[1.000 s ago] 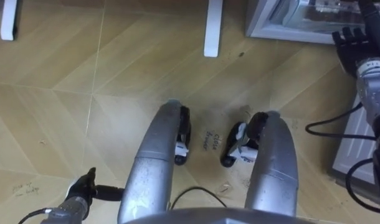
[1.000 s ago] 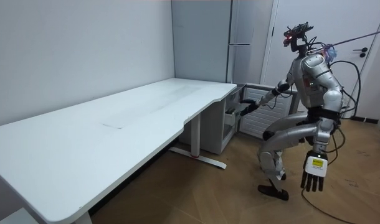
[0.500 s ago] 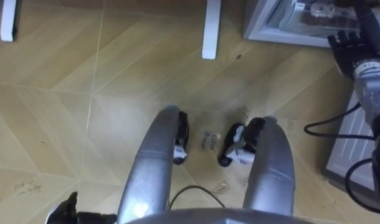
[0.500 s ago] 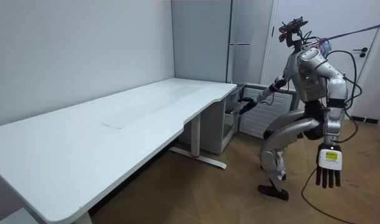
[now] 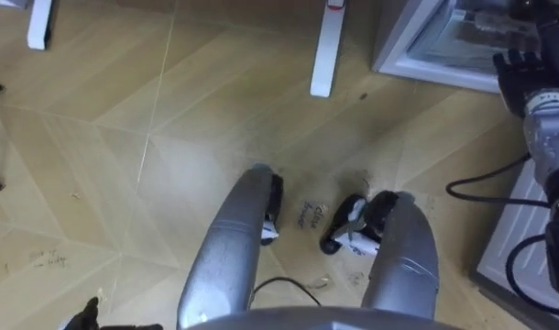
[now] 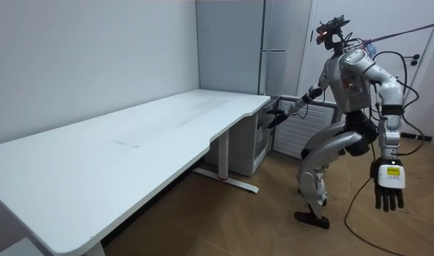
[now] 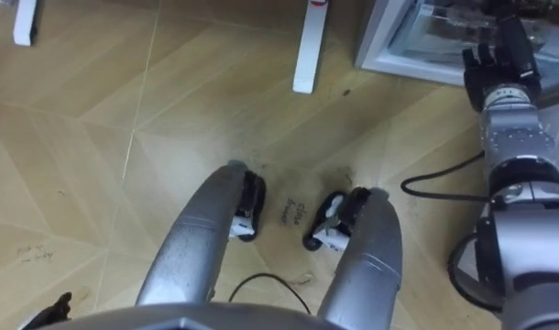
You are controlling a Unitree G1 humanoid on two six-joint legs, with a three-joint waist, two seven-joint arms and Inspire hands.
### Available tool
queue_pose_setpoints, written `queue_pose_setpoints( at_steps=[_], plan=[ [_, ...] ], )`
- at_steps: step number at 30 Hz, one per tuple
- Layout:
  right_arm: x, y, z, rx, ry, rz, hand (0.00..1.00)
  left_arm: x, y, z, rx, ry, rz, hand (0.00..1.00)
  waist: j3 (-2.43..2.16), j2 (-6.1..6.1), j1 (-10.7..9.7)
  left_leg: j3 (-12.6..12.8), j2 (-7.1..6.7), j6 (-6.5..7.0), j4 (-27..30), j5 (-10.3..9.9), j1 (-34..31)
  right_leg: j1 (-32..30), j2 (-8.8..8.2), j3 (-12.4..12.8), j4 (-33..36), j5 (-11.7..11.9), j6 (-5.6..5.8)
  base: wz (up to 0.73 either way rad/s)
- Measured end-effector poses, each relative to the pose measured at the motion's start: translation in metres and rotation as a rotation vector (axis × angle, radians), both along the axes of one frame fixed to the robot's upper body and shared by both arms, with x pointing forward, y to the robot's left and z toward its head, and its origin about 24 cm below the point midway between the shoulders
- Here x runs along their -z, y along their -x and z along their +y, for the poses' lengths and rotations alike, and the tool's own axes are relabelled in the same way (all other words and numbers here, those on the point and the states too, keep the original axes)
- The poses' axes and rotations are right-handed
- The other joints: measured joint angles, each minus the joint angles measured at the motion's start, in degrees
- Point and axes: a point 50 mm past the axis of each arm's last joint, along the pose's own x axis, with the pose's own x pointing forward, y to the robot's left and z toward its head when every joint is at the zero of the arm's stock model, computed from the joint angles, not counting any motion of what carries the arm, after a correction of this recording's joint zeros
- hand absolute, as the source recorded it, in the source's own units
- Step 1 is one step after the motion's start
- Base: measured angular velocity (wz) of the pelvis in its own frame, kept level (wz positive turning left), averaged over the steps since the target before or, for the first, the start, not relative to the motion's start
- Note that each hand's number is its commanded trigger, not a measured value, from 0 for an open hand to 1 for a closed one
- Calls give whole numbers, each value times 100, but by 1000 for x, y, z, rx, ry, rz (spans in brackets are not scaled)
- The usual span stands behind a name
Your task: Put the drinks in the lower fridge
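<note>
Reaching stage, by my judgement: the right hand (image 7: 493,62), fingers straight and holding nothing, stretches to the open lower fridge (image 5: 435,73) at upper right. Whether drinks lie inside is too blurred to tell. The left hand (image 6: 388,186) hangs slack and empty beside the bent-kneed robot. The next move calls for pushing the fridge drawer shut.

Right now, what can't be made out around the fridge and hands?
Lower fridge interior: cut off by the eye views' top edge, contents blurred.
Right hand: what it touches at the fridge, too small in the room view.
Left hand: cut by the left eye view's bottom edge.
</note>
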Motion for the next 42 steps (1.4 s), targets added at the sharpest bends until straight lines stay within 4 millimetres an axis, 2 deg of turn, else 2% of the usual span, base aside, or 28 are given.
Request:
queue_pose_setpoints(
  at_steps=[2, 4, 8, 10, 12, 14, 15, 16, 19, 23, 25, 27, 30, 33, 36, 39, 40, 42],
  plan=[
    [-1, 0, -1, 12, 7, -5, 0, 0, 3, 1, -1, -1, 7, 0, -1, 16, 88, -36, -2, -30, -19, 19, 9, 60, -77, -126, -16, -13, -14, 8],
    [-2, 0, -2, 20, 11, -9, 0, -1, 8, 3, 0, -2, 24, 0, 4, 43, 101, -117, -73, -72, -54, 76, 8, 138, -199, -298, -17, -39, -44, 18],
    [-3, 1, -4, 46, 23, -15, 0, -1, 11, 2, 1, 10, 35, 0, 14, 83, 234, -167, -98, -138, -104, 145, 8, 165, -258, -396, -22, -63, -83, 7],
    [-4, 1, -6, 65, 26, -23, 0, 0, 11, 2, 7, 10, 36, 0, 15, 167, 237, -270, -176, -188, -192, 240, 12, 270, -431, -629, -43, -94, -138, 22],
    [-3, 1, -4, 82, 10, -36, 0, 0, 13, 3, 4, 7, 44, 0, 9, 189, 250, -271, -177, -185, -304, 324, 16, 295, -498, -720, -79, -99, -149, 20],
    [-3, 2, -4, 96, 10, -44, 0, -1, 13, 4, 15, 1, 50, 0, 9, 209, 280, -277, -171, -248, -386, 374, 23, 306, -521, -771, -111, -98, -156, 14],
    [-3, 2, -4, 105, 10, -47, 0, -1, 15, 4, 22, -1, 57, 0, 16, 236, 311, -292, -165, -263, -411, 382, 50, 337, -526, -804, -120, -99, -175, 10],
    [-3, 2, -5, 116, 5, -53, 0, -1, 16, 4, 31, 0, 64, 0, 3, 296, 324, -355, -169, -292, -431, 399, 66, 417, -551, -913, -151, -109, -195, 10],
    [-3, 2, -6, 134, -3, -63, 0, -1, 15, 4, 55, -8, 66, 0, 1, 310, 372, -405, -179, -367, -576, 442, 75, 494, -687, -1155, -221, -109, -188, 13],
    [-6, 0, -5, 129, 0, -78, 0, -1, 14, 3, 67, -9, 65, 0, -4, 298, 389, -428, -172, -383, -707, 450, 30, 522, -825, -1407, -289, -118, -182, 9],
    [-8, -1, -6, 127, 1, -85, 0, -2, 13, 3, 69, -8, 56, 0, -12, 285, 374, -427, -178, -382, -800, 449, -4, 602, -1014, -1695, -338, -118, -179, 13],
    [-9, -2, -5, 114, -4, -86, 0, -2, 10, 2, 71, -4, 44, 0, -20, 271, 364, -412, -173, -382, -831, 449, -5, 663, -1130, -1853, -342, -129, -157, 11],
    [-11, -6, -1, 77, -15, -93, 0, -3, 9, 0, 73, 6, 30, 0, -39, 243, 365, -393, -172, -381, -837, 449, -13, 725, -1220, -1979, -353, -110, -118, 2],
    [-13, -10, 4, 12, -14, -140, 0, -3, 7, -1, 77, 16, 27, 0, -45, 248, 368, -417, -183, -380, -855, 449, -15, 821, -1270, -2082, -388, -60, -19, 6],
    [-15, -13, 8, -32, -23, -169, 0, -4, 3, -2, 87, 18, 7, 0, -59, 270, 377, -420, -177, -380, -861, 449, -57, 865, -1266, -2076, -388, -20, 99, 34],
    [-15, -13, 9, -41, -24, -174, 0, -6, 1, 0, 92, 10, 2, 0, -65, 284, 413, -424, -152, -387, -846, 453, -138, 864, -1238, -2060, -388, -28, 85, 45],
    [-14, -12, 7, -21, -19, -174, 0, -5, 3, 0, 90, 12, 7, 0, -66, 286, 451, -405, -140, -388, -844, 454, -142, 865, -1239, -2042, -388, -50, 44, 31],
    [-14, -10, 4, -15, -12, -171, 0, -5, 12, -1, 81, 15, 26, 0, -65, 282, 498, -369, -106, -387, -825, 455, -143, 866, -1253, -2042, -387, -54, 36, 0]
  ],
)
